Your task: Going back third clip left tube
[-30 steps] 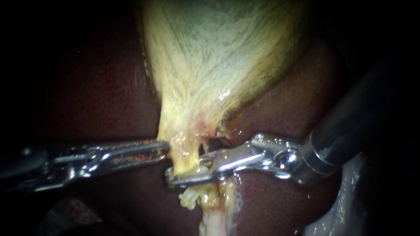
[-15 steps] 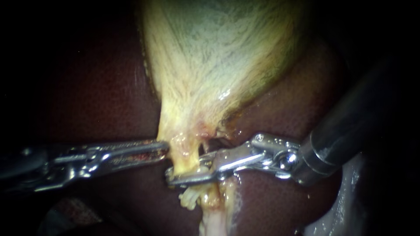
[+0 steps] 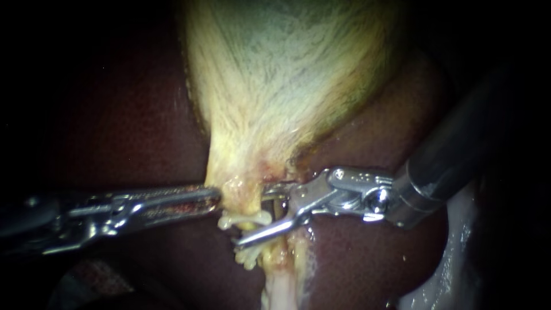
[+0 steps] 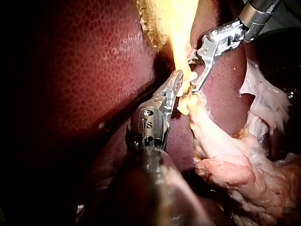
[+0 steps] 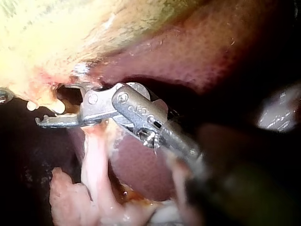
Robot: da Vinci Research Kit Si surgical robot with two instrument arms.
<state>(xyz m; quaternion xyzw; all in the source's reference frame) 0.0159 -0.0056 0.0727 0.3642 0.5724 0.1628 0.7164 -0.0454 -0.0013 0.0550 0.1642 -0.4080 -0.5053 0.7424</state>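
The pale yellow gallbladder (image 3: 287, 86) narrows downward to a short left tube (image 3: 248, 202). A whitish clip (image 3: 244, 220) lies across that tube. My right instrument (image 3: 256, 215) has its jaws open just right of the clip, one above it and one below, neither pressing it. My left instrument (image 3: 217, 198) is shut on the yellow tissue at the gallbladder's neck, just left of the tube. In the left wrist view my left instrument (image 4: 178, 88) grips the same tissue, with my right instrument (image 4: 194, 74) open just beyond. In the right wrist view the right instrument (image 5: 59, 106) gapes beside a pale stump.
Dark red liver (image 3: 132, 115) surrounds the gallbladder on both sides. A pale strand of tissue (image 3: 281, 275) runs down from the clipped spot, with a small whitish lump (image 3: 247, 259) beside it. Loose pink-white tissue (image 4: 244, 174) lies beside my left instrument's shaft.
My right instrument's jaws have opened and drawn back a little to the right, uncovering a whitish clip on the left tube. My left instrument has held still.
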